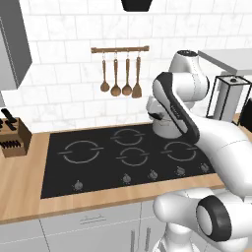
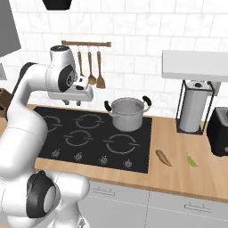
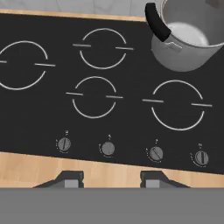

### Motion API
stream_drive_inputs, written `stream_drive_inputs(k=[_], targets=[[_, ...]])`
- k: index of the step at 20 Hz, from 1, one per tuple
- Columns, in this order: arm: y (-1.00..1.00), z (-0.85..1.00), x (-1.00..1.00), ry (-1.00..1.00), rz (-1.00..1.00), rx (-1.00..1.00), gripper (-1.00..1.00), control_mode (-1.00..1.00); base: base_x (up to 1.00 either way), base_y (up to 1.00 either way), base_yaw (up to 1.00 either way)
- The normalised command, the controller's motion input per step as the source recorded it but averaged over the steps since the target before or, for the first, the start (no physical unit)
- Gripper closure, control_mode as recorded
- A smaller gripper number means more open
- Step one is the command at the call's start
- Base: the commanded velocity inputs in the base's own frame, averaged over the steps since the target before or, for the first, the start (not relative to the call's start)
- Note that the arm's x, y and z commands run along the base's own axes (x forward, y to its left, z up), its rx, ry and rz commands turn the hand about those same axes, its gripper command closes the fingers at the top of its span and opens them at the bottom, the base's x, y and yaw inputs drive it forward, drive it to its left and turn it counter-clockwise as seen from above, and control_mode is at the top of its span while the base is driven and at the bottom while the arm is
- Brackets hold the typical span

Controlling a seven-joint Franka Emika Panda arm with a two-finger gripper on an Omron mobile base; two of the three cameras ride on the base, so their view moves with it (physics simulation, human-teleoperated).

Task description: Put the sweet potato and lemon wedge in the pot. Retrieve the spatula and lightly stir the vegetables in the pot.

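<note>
The gripper (image 3: 109, 178), jaws apart and empty, hangs above the cooktop (image 3: 87, 131) near the pot (image 3: 188, 43).

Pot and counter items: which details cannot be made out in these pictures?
- Pot, left base view: mostly hidden behind the arm.
- Pot, hand view: far side cut off by the top edge.
- Lemon wedge, right base view: too small to show detail.
- Gripper, hand view: body cut off at the bottom.
</note>
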Motion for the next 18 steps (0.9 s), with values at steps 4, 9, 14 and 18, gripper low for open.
stream_drive_inputs(k=[4, 9, 14, 18], targets=[[0.0, 0.0, 0.0, 0.0, 0.0, 0.0, -1.0, 1.0, 0.0, -0.02, 0.0], [0.0, 0.0, 0.0, 0.0, 0.0, 0.0, -1.0, 1.0, 0.0, -0.65, 0.0], [0.0, 0.0, 0.0, 0.0, 0.0, 0.0, -1.0, 1.0, 0.0, -0.94, 0.0], [0.0, 0.0, 0.0, 0.0, 0.0, 0.0, -1.0, 1.0, 0.08, -0.68, 0.0]])
